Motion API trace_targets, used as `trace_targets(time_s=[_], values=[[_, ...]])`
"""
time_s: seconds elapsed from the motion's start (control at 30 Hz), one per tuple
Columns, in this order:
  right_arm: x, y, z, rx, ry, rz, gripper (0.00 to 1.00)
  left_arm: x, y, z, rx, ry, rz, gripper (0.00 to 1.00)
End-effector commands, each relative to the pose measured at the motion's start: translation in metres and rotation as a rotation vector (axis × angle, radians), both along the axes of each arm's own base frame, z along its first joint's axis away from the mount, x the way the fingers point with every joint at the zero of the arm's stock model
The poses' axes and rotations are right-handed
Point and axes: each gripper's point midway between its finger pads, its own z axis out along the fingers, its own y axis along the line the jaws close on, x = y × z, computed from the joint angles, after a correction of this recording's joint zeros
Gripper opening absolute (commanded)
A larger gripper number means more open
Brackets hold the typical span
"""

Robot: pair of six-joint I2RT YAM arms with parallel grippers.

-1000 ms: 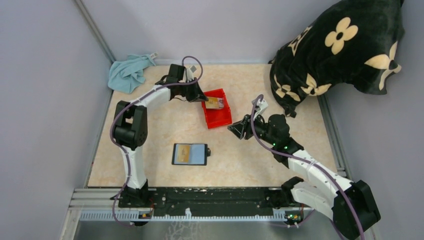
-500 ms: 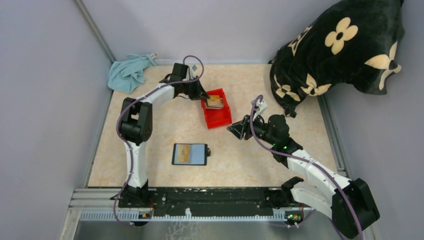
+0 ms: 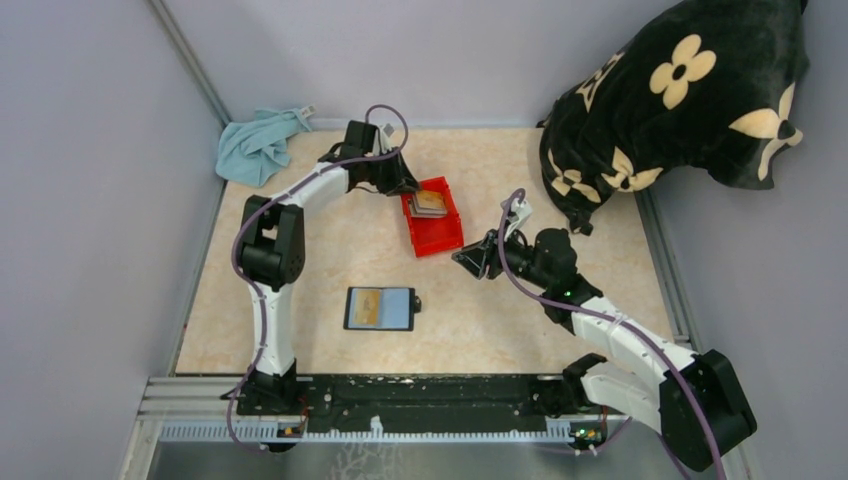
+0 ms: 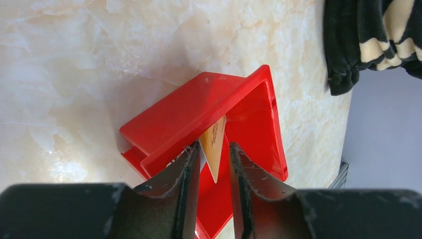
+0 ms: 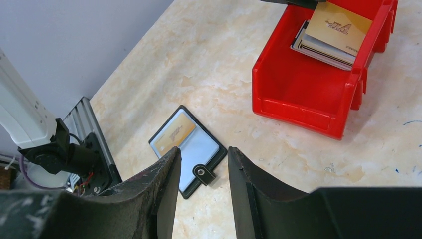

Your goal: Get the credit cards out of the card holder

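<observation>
While hovering over the red bin [image 3: 435,238], held left jaws slightly apart, empty, with the top credit card [image 5: 338,25] tilted on the pile [image 5: 313,47]. Held right jaws narrow, empty, near the open card holder [image 3: 393,309] on the worktop [image 3: 330,262], one tan card [image 3: 367,307] inside. Could drag the loose holder along when tugging that card.

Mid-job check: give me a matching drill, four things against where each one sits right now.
Things:
1 card holder
2 top tan card
3 cloth
4 cushion

Places:
A far left corner
B in the red bin
C far right corner
D lying open, nearer the arms than the red bin

Pairs: 1-D, 2-B, 3-A, 4-C
</observation>
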Motion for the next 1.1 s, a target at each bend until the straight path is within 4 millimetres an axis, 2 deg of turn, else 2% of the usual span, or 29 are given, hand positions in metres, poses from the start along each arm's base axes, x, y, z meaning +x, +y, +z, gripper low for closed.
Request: trace_targets(time_s=[0.0,0.13,0.23,0.37,0.4,0.43,0.47,0.5,0.63,0.67,0.83,0.97,1.07], values=[[0.001,0.002,0.014,0.041,-0.051,0.011,0.4,0.003,0.003,0.036,0.036,-0.092,0.008,0.34],[0.0,0.002,0.013,0.042,-0.049,0.017,0.41,0.001,0.015,0.056,0.1,-0.153,0.037,0.34],[-0.001,0.004,0.011,0.047,-0.049,0.033,0.4,-0.004,0.029,0.085,0.145,-0.241,0.098,0.33],[-0.007,0.014,0.011,0.033,-0.056,0.092,0.4,-0.028,0.031,0.116,0.132,-0.362,0.125,0.27],[-0.009,0.02,0.012,0.013,-0.064,0.105,0.36,-0.039,0.03,0.121,0.137,-0.391,0.121,0.22],[-0.012,0.026,0.009,-0.021,-0.067,0.105,0.26,-0.049,0.028,0.124,0.147,-0.425,0.116,0.14],[-0.014,0.032,0.009,-0.055,-0.083,0.107,0.11,-0.061,0.027,0.123,0.162,-0.445,0.114,0.03],[-0.02,0.041,0.006,-0.086,-0.09,0.121,0.0,-0.074,0.028,0.121,0.171,-0.459,0.11,0.0],[-0.047,0.082,-0.008,-0.083,-0.056,0.237,0.0,-0.123,0.049,0.076,0.17,-0.408,0.112,0.0],[-0.052,0.091,-0.011,-0.083,-0.046,0.252,0.0,-0.134,0.059,0.067,0.175,-0.401,0.13,0.0],[-0.073,0.133,-0.026,-0.017,0.032,0.313,0.0,-0.18,0.11,-0.004,0.241,-0.252,0.225,0.0],[-0.079,0.152,-0.014,0.17,0.11,0.352,0.0,-0.206,0.147,-0.036,0.304,-0.142,0.312,0.0],[-0.075,0.161,-0.021,0.203,0.156,0.346,0.0,-0.222,0.159,-0.049,0.335,-0.089,0.339,0.0]])
